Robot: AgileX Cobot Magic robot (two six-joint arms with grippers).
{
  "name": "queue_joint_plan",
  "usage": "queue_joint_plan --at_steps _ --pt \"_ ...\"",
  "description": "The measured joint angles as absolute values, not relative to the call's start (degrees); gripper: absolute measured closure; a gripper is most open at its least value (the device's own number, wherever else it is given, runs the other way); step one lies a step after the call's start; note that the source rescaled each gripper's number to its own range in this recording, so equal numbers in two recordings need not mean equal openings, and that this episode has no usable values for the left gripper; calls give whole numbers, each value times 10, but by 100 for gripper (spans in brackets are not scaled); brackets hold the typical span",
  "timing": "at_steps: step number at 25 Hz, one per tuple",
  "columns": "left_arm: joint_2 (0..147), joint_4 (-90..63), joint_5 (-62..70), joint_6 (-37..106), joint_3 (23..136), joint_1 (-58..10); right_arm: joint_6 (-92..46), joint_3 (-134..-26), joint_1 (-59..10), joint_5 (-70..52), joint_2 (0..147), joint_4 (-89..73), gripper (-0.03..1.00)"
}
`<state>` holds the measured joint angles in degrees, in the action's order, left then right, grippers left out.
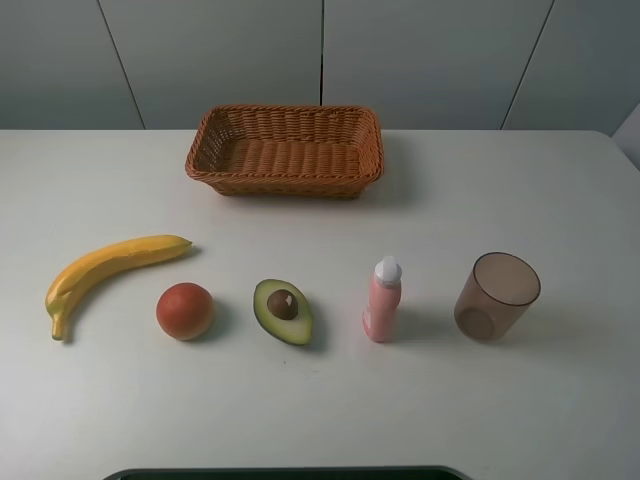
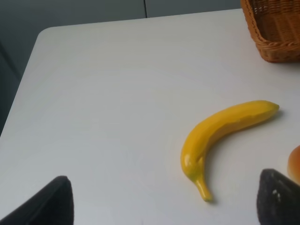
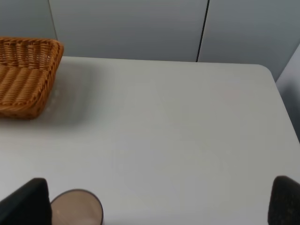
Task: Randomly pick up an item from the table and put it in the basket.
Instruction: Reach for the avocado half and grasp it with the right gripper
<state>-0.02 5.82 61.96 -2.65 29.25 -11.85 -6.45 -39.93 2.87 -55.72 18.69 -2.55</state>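
1. Arm pose. My left gripper (image 2: 161, 202) hangs above the left side of the table (image 1: 560, 400), aimed toward its far left corner. My right gripper (image 3: 154, 201) hangs above the right side, aimed toward the far right corner. Neither touches anything.

2. Jaw state. Both pairs of jaws are released and spread wide, grasping nothing.

3. Task object. The avocado (image 1: 283, 311) lies flesh up, pit showing, midway along a row of items toward the near edge. It sits between the red fruit (image 1: 185, 310) and the upright pink bottle (image 1: 382, 300), apart from both. The banana (image 1: 110, 272) ends the row at the left edge side, the cup (image 1: 497, 296) at the right. The basket (image 1: 285, 150) stands by the far edge, centred, well apart from the row.

4. Limits of view. Only my dark fingertips show, at the frame borders. The avocado shows in the high view only. The left wrist view cuts off the basket and shows just a sliver of the fruit. The right wrist view cuts off the cup's body and most of the basket. A dark strip (image 1: 285, 472) at the near edge cannot be identified.
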Motion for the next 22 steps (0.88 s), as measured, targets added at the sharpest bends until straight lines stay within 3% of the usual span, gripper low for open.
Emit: queue_joint_plan --at_steps 11,22 --pt "0 58 620 -27 292 -119 -226 -630 14 -539 539 -193 -3" --pt "0 58 620 -27 292 -119 -179 -655 -267 -466 761 -142 -3"
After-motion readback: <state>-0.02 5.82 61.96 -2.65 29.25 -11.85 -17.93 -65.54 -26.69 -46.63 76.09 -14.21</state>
